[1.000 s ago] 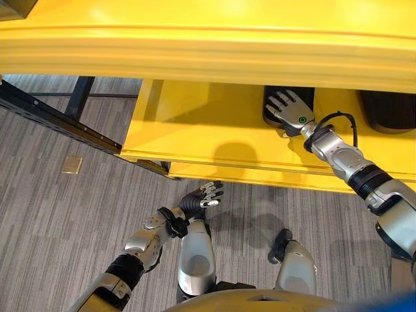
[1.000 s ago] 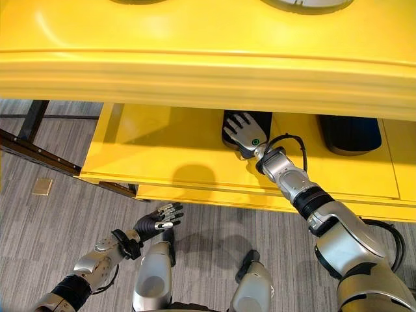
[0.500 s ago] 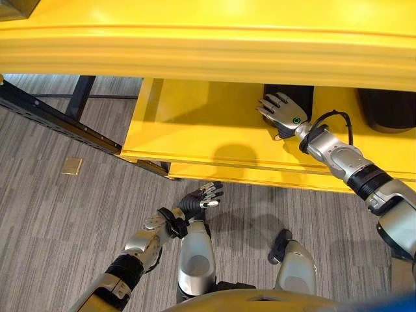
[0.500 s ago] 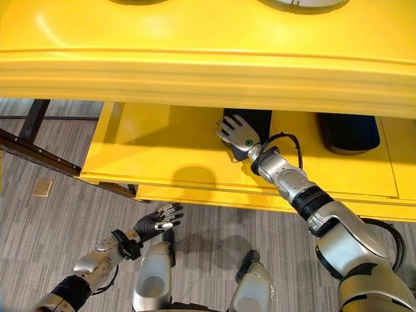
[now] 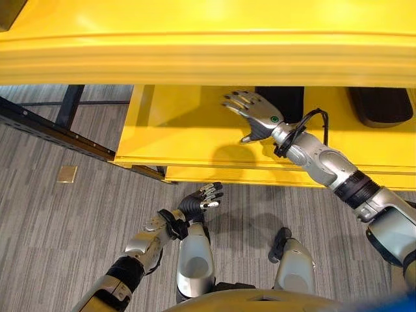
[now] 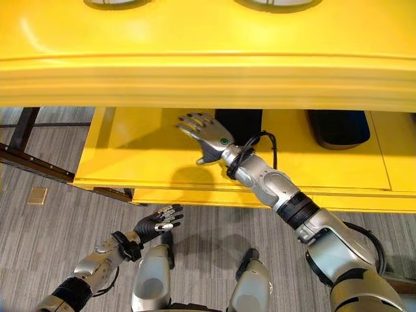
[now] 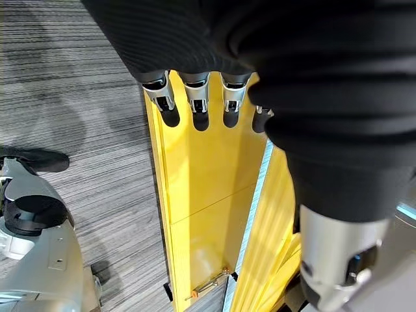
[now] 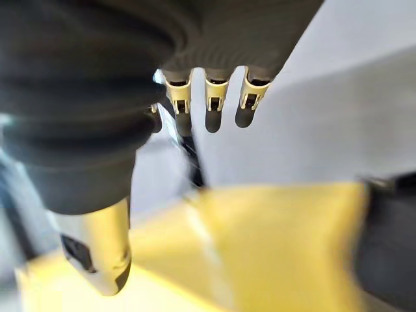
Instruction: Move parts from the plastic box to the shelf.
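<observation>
Yellow shelf (image 5: 195, 130) seen from above. Two dark parts laid on lower shelf level: one part (image 5: 281, 99) just behind right hand (image 5: 252, 110), second part (image 5: 380, 104) further to robot's right. Right hand raised over shelf, fingers spread, nothing held. Left hand (image 5: 198, 200) low over carpet floor (image 5: 58, 221), fingers relaxed, empty. Plastic box location can't be told. Judged: two parts placed; more perhaps left.

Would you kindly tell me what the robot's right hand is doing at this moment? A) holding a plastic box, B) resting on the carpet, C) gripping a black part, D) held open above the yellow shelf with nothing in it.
D: the right hand hangs open above the yellow shelf, beside the black part, holding nothing.
</observation>
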### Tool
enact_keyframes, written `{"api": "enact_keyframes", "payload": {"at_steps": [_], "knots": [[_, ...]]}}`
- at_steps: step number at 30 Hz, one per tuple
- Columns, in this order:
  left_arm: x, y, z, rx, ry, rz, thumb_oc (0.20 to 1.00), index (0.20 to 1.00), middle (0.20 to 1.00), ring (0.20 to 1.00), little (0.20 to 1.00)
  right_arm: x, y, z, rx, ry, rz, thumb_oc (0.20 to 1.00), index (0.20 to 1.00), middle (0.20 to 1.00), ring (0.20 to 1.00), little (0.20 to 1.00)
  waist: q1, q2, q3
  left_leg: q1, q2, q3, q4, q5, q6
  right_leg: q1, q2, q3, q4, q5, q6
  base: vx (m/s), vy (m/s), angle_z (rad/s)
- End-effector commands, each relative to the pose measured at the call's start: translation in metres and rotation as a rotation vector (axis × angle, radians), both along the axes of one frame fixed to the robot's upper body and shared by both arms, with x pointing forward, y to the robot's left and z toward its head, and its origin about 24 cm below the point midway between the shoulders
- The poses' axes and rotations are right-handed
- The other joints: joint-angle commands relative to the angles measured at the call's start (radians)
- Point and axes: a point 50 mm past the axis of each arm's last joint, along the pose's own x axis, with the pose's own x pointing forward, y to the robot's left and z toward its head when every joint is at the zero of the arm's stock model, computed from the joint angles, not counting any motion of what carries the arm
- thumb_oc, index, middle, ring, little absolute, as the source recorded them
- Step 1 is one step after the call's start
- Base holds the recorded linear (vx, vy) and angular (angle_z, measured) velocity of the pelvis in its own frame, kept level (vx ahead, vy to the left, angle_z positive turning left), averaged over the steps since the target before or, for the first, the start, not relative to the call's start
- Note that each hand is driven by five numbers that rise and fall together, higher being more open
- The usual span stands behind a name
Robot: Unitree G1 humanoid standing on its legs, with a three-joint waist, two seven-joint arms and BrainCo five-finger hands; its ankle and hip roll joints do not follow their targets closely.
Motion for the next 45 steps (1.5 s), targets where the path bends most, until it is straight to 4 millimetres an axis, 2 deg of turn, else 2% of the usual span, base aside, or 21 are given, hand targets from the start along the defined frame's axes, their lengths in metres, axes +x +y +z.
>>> {"api": "enact_keyframes", "payload": {"at_steps": [1, 2, 4, 6, 10, 12, 14, 15, 19, 20, 22, 25, 29, 30, 33, 34, 35, 37, 40, 42, 45], "knots": [[-0.001, -0.015, 0.008, -0.061, -0.062, -0.007, 1.0, 1.0, 1.0, 1.0, 1.0, -0.024, 0.006, 0.033, 0.164, 0.07, 0.218, 1.0, 1.0, 1.0, 1.0, 1.0, -0.011, -0.022, -0.045, 0.054, 0.04, 0.047, -0.002, -0.011, 0.021, 0.024, 0.005, 0.023, -0.026, 0.008, 0.039, 0.03, 0.016, -0.09], [-0.003, -0.015, 0.006, -0.059, -0.059, -0.003, 1.0, 1.0, 1.0, 1.0, 1.0, -0.037, 0.007, 0.037, 0.188, 0.058, 0.262, 1.0, 1.0, 1.0, 1.0, 1.0, -0.018, -0.023, -0.051, 0.064, 0.045, 0.052, -0.016, -0.007, 0.016, 0.033, 0.008, 0.025, -0.043, 0.011, 0.04, 0.03, 0.017, -0.03], [-0.006, -0.017, 0.003, -0.053, -0.049, -0.008, 1.0, 1.0, 1.0, 1.0, 1.0, -0.048, 0.003, 0.04, 0.239, 0.038, 0.275, 1.0, 1.0, 1.0, 1.0, 1.0, -0.028, -0.025, -0.068, 0.086, 0.048, 0.064, -0.048, 0.003, 0.01, 0.057, 0.013, 0.027, -0.08, 0.019, 0.043, 0.0, 0.0, 0.0], [-0.011, -0.018, 0.0, -0.05, -0.037, -0.011, 1.0, 1.0, 1.0, 1.0, 1.0, -0.052, -0.005, 0.041, 0.265, -0.038, 0.234, 1.0, 1.0, 1.0, 1.0, 1.0, -0.039, -0.026, -0.089, 0.112, 0.051, 0.079, -0.082, 0.013, 0.007, 0.085, 0.019, 0.026, -0.115, 0.025, 0.044, 0.0, 0.0, 0.0], [-0.014, -0.017, -0.002, -0.041, -0.027, -0.007, 1.0, 1.0, 1.0, 1.0, 1.0, -0.053, -0.013, 0.043, 0.281, -0.062, 0.197, 1.0, 1.0, 1.0, 1.0, 1.0, -0.049, -0.027, -0.11, 0.13, 0.051, 0.088, -0.1, 0.02, 0.004, 0.106, 0.026, 0.028, -0.136, 0.027, 0.043, 0.01, 0.013, -0.08], [-0.017, -0.014, -0.005, -0.038, -0.024, 0.002, 1.0, 1.0, 1.0, 1.0, 1.0, -0.049, -0.024, 0.037, 0.328, 0.132, 0.195, 1.0, 1.0, 1.0, 1.0, 1.0, -0.062, -0.032, -0.135, 0.146, 0.047, 0.095, -0.1, 0.015, 0.007, 0.124, 0.032, 0.037, -0.149, 0.025, 0.039, 0.0, 0.04, -0.05], [-0.018, -0.014, -0.006, -0.038, -0.022, 0.005, 1.0, 1.0, 1.0, 1.0, 1.0, -0.047, -0.027, 0.032, 0.348, 0.231, 0.201, 1.0, 1.0, 1.0, 1.0, 1.0, -0.064, -0.033, -0.142, 0.15, 0.045, 0.096, -0.097, 0.011, 0.01, 0.129, 0.031, 0.04, -0.15, 0.024, 0.037, 0.01, 0.041, -0.09], [-0.019, -0.012, -0.007, -0.034, -0.016, 0.009, 1.0, 1.0, 1.0, 1.0, 1.0, -0.043, -0.032, 0.019, 0.41, 0.457, 0.221, 1.0, 1.0, 1.0, 1.0, 1.0, -0.069, -0.037, -0.151, 0.162, 0.043, 0.096, -0.088, 0.001, 0.012, 0.144, 0.028, 0.044, -0.147, 0.016, 0.036, 0.03, 0.051, -0.09], [-0.023, -0.01, -0.009, -0.038, -0.003, 0.021, 1.0, 1.0, 1.0, 1.0, 1.0, -0.032, -0.051, -0.017, 0.657, 0.758, 0.122, 1.0, 1.0, 1.0, 1.0, 1.0, -0.076, -0.04, -0.172, 0.18, 0.037, 0.097, -0.094, 0.001, 0.021, 0.17, 0.028, 0.044, -0.172, 0.027, 0.032, 0.03, 0.053, -0.03], [-0.025, -0.009, -0.01, -0.038, 0.005, 0.027, 1.0, 1.0, 1.0, 1.0, 1.0, -0.03, -0.058, -0.031, 0.729, 0.839, 0.082, 1.0, 1.0, 1.0, 1.0, 1.0, -0.08, -0.042, -0.175, 0.185, 0.036, 0.098, -0.095, 0.0, 0.023, 0.176, 0.026, 0.045, -0.179, 0.032, 0.035, 0.02, 0.064, -0.01], [-0.03, -0.005, -0.012, -0.043, 0.027, 0.045, 1.0, 1.0, 1.0, 1.0, 1.0, -0.033, -0.079, -0.081, 0.924, 1.034, -0.054, 1.0, 1.0, 1.0, 1.0, 1.0, -0.096, -0.048, -0.182, 0.202, 0.026, 0.101, -0.104, -0.003, 0.031, 0.19, 0.02, 0.054, -0.207, 0.055, 0.045, 0.0, 0.106, -0.01], [-0.032, 0.001, -0.012, -0.043, 0.029, 0.057, 1.0, 1.0, 1.0, 1.0, 1.0, -0.037, -0.087, -0.097, 0.978, 1.053, -0.12, 1.0, 1.0, 1.0, 1.0, 1.0, -0.104, -0.053, -0.182, 0.206, 0.023, 0.102, -0.103, -0.006, 0.033, 0.195, 0.018, 0.06, -0.217, 0.064, 0.049, -0.01, 0.074, -0.08], [-0.036, 0.008, -0.008, -0.075, 0.014, 0.063, 1.0, 1.0, 1.0, 1.0, 1.0, -0.043, -0.105, -0.116, 1.177, 1.077, -0.233, 1.0, 1.0, 1.0, 1.0, 1.0, -0.119, -0.056, -0.182, 0.211, 0.012, 0.109, -0.109, -0.007, 0.042, 0.197, 0.019, 0.072, -0.225, 0.073, 0.057, -0.03, 0.168, -0.05], [-0.036, 0.009, -0.004, -0.093, -0.004, 0.057, 1.0, 1.0, 1.0, 1.0, 1.0, -0.044, -0.114, -0.125, 1.259, 1.074, -0.323, 1.0, 1.0, 1.0, 1.0, 1.0, -0.123, -0.055, -0.184, 0.21, 0.009, 0.109, -0.111, -0.007, 0.045, 0.197, 0.025, 0.077, -0.217, 0.065, 0.055, -0.03, 0.232, 0.0], [-0.037, 0.009, 0.004, -0.121, -0.047, 0.005, 1.0, 1.0, 1.0, 1.0, 1.0, -0.047, -0.13, -0.151, 1.345, 1.09, -0.547, 1.0, 1.0, 1.0, 1.0, 1.0, -0.131, -0.056, -0.185, 0.214, -0.004, 0.117, -0.12, -0.003, 0.057, 0.192, 0.031, 0.085, -0.191, 0.05, 0.054, -0.04, 0.32, -0.01], [-0.037, 0.009, 0.004, -0.122, -0.056, -0.003, 1.0, 1.0, 1.0, 1.0, 1.0, -0.047, -0.131, -0.153, 1.346, 1.095, -0.561, 1.0, 1.0, 1.0, 1.0, 1.0, -0.131, -0.057, -0.184, 0.215, -0.005, 0.119, -0.122, -0.002, 0.059, 0.191, 0.03, 0.084, -0.19, 0.051, 0.055, -0.08, 0.492, -0.07], [-0.035, 0.008, 0.01, -0.141, -0.091, -0.036, 1.0, 1.0, 1.0, 1.0, 1.0, -0.05, -0.137, -0.166, 1.368, 1.128, -0.644, 1.0, 1.0, 1.0, 1.0, 1.0, -0.133, -0.061, -0.18, 0.221, -0.015, 0.138, -0.133, 0.001, 0.065, 0.188, 0.019, 0.075, -0.194, 0.068, 0.067, -0.08, 0.367, -0.1], [-0.034, 0.008, 0.011, -0.157, -0.088, -0.035, 1.0, 1.0, 1.0, 1.0, 1.0, -0.051, -0.14, -0.172, 1.408, 1.141, -0.671, 1.0, 1.0, 1.0, 1.0, 1.0, -0.133, -0.067, -0.175, 0.225, -0.022, 0.152, -0.141, 0.0, 0.07, 0.183, 0.001, 0.064, -0.209, 0.096, 0.081, -0.08, 0.292, -0.17], [-0.033, 0.004, 0.006, -0.098, -0.09, -0.055, 1.0, 1.0, 1.0, 1.0, 1.0, -0.052, -0.133, -0.174, 1.48, 1.133, -0.638, 1.0, 1.0, 1.0, 1.0, 1.0, -0.137, -0.087, -0.158, 0.232, -0.035, 0.195, -0.167, -0.005, 0.08, 0.142, -0.044, 0.045, -0.23, 0.2, 0.111, -0.15, 0.1, -0.34], [-0.034, 0.004, 0.003, -0.075, -0.094, -0.037, 1.0, 1.0, 1.0, 1.0, 1.0, -0.053, -0.129, -0.174, 1.474, 1.133, -0.625, 1.0, 1.0, 1.0, 1.0, 1.0, -0.135, -0.091, -0.147, 0.24, -0.032, 0.232, -0.164, -0.012, 0.082, 0.125, -0.057, 0.018, -0.202, 0.214, 0.118, -0.11, -0.019, -0.27], [-0.036, 0.007, 0.0, -0.027, -0.112, -0.002, 1.0, 1.0, 1.0, 1.0, 1.0, -0.052, -0.126, -0.172, 1.483, 1.14, -0.606, 1.0, 1.0, 1.0, 1.0, 1.0, -0.124, -0.085, -0.141, 0.25, -0.035, 0.268, -0.142, -0.038, 0.087, 0.115, -0.072, -0.034, -0.12, 0.189, 0.12, -0.03, -0.017, -0.51]]}}
